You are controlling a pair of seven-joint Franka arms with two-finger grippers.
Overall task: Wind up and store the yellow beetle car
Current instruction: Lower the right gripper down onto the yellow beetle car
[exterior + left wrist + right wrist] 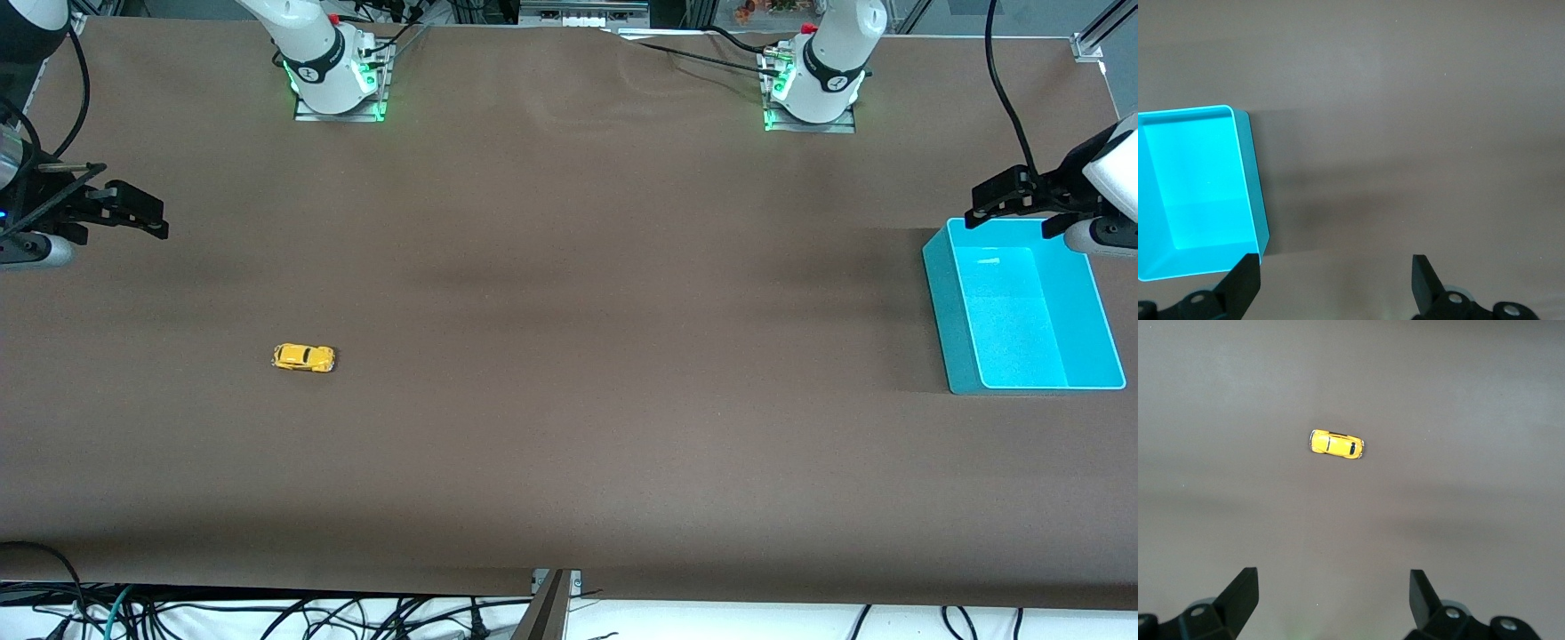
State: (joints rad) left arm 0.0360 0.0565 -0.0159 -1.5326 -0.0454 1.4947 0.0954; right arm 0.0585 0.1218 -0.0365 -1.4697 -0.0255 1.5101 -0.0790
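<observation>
Brown table is carrying your untouched yellow beetle car, well apart from the teal bin; right gripper and left gripper are hanging with fingers apart, so winding and storing are both awaiting you.

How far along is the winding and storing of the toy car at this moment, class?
Nothing looks done yet. The yellow car sits on the table toward the right arm's end, untouched, and the teal bin at the left arm's end holds nothing. In hand: nothing. The right gripper hangs open above the car, and the left gripper waits open by the bin. Still left: grasp, wind, and store the car.
</observation>
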